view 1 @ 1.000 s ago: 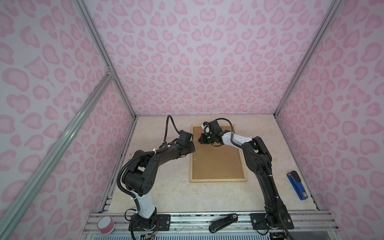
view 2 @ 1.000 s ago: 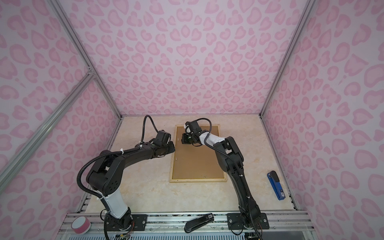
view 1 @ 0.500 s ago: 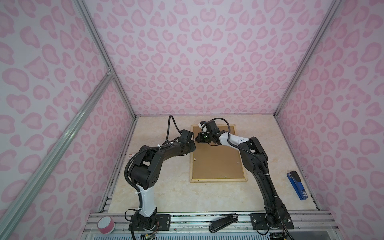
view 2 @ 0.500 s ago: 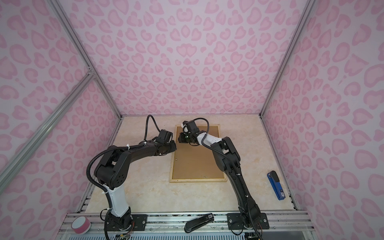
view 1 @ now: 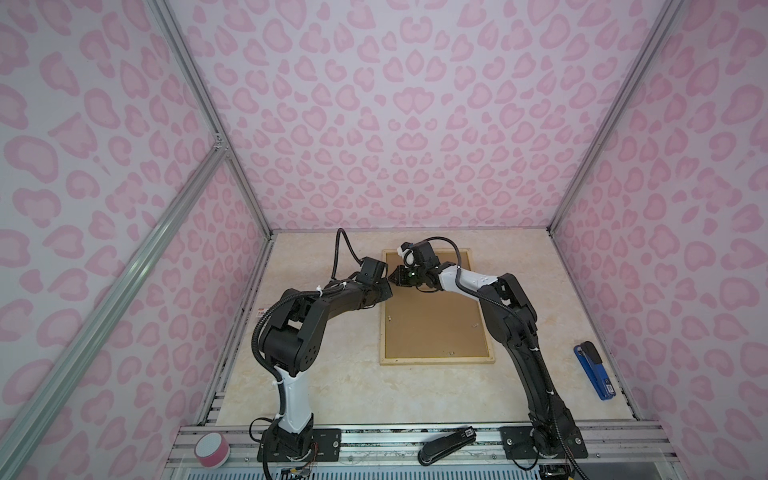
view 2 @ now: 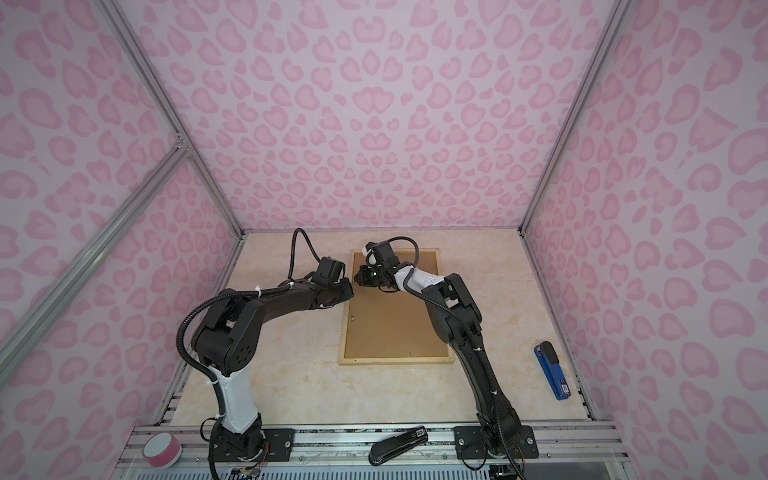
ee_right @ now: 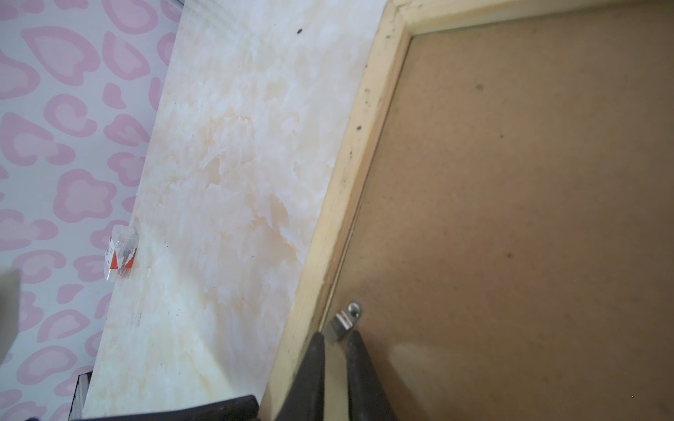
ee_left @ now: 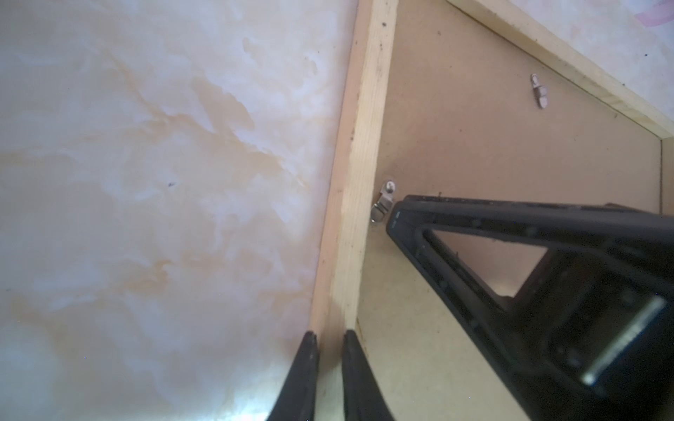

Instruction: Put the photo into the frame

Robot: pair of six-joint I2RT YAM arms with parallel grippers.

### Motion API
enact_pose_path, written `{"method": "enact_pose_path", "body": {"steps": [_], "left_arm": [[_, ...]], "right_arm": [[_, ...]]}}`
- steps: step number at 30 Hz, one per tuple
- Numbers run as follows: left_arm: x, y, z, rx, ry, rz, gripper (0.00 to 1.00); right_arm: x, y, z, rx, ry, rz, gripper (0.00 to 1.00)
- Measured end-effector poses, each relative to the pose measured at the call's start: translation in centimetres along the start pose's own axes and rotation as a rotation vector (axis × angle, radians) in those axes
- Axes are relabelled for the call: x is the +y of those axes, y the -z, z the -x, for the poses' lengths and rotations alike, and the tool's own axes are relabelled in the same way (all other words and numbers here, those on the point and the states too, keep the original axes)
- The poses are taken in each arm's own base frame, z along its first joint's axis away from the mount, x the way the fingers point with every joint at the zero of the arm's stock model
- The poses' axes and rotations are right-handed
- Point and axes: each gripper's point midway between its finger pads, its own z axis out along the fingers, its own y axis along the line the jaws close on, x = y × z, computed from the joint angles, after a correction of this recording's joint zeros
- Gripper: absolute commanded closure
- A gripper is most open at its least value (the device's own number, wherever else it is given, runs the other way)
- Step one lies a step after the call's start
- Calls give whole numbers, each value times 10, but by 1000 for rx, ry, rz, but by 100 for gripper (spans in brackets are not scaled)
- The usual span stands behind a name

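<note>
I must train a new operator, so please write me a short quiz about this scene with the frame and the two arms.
1. True or false: the photo lies in plain sight on the table.
2. In the left wrist view, what shows between the fingertips of the left tool? A) a wooden strip of the frame B) a glass pane C) a hanging cord
3. What small thing lies at the tips of the right tool?
Key: 1 false, no photo shows anywhere. 2 A. 3 a metal tab on the brown backing board.
</note>
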Motion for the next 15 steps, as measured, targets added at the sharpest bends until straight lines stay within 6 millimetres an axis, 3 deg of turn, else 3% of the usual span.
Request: {"method": "enact_pose_path", "body": {"steps": [15], "left_arm": [[-4,-8,7,-24,11,-16,86]], "right_arm": [[7,-7,4,-16,-97,67,77]]}}
